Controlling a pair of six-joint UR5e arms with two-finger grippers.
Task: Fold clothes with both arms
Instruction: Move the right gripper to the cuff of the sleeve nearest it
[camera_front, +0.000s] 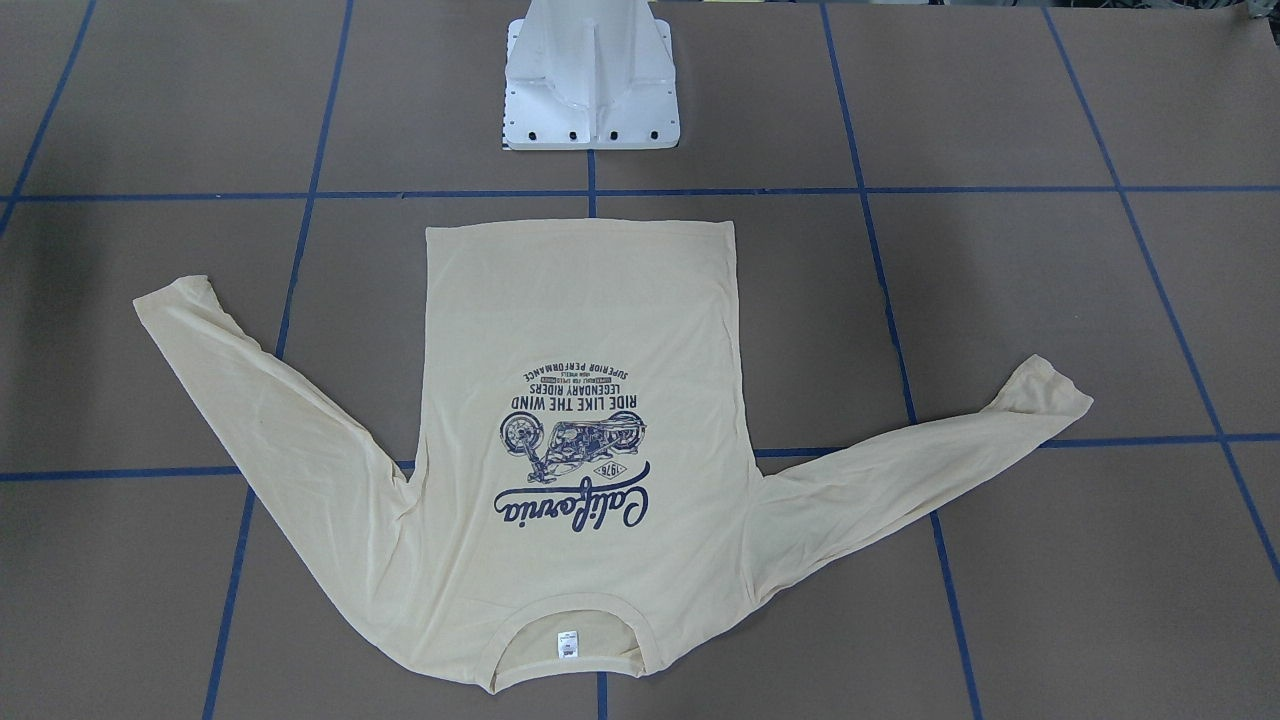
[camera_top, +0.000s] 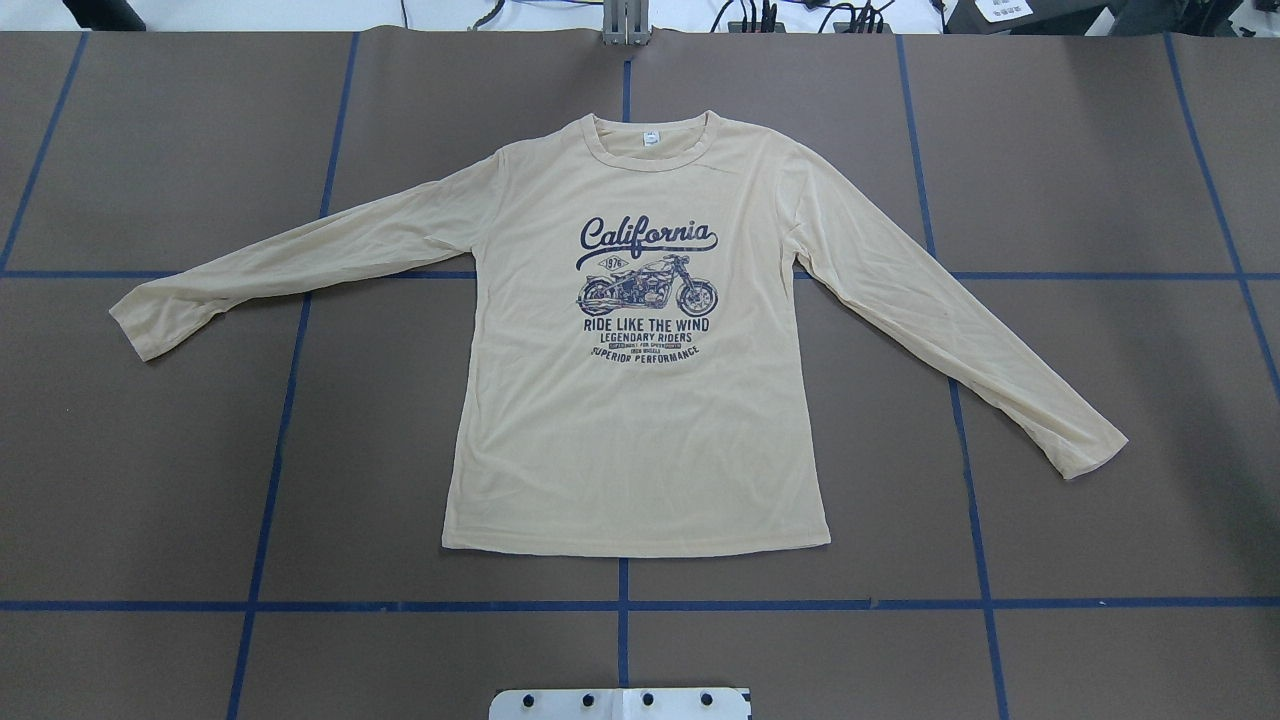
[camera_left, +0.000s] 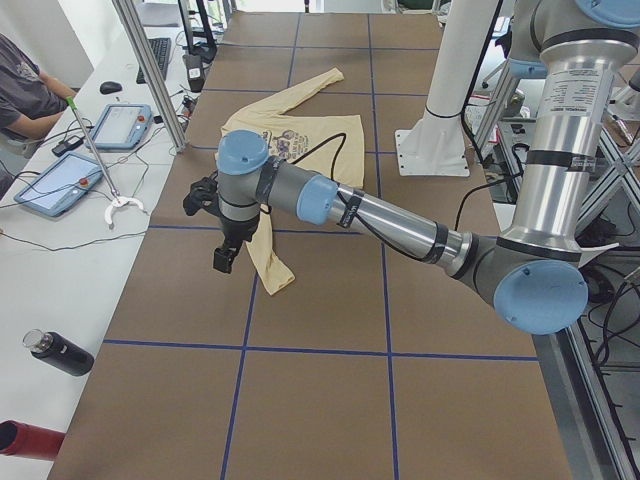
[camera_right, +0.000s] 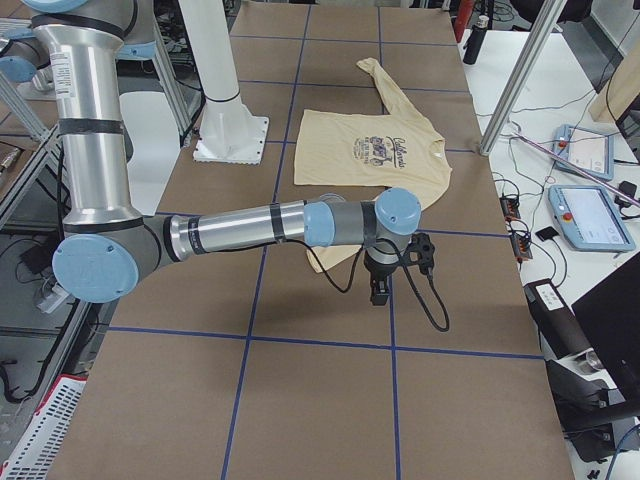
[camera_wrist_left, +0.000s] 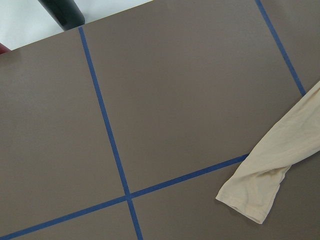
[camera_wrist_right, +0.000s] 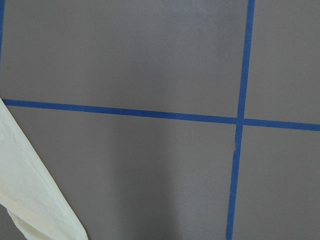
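The pale cream-yellow long-sleeved T-shirt (camera_top: 640, 420) lies flat and print-up on the brown table, both sleeves spread out; it also shows in the front view (camera_front: 580, 330). My left gripper (camera_left: 222, 245) hangs above the table beside the near sleeve's cuff (camera_left: 272, 268). The left wrist view shows that cuff (camera_wrist_left: 250, 192) but no fingers. My right gripper (camera_right: 380, 285) hangs next to the other sleeve's end (camera_right: 335, 258). The right wrist view shows a sleeve edge (camera_wrist_right: 30, 200) and no fingers. I cannot tell whether either gripper is open or shut.
The white pedestal base (camera_front: 590, 90) stands behind the shirt's hem. Blue tape lines (camera_top: 622, 604) grid the table. An operator (camera_left: 20, 95), tablets (camera_left: 55, 182), a black bottle (camera_left: 60, 352) and a metal post (camera_left: 150, 70) line the far edge.
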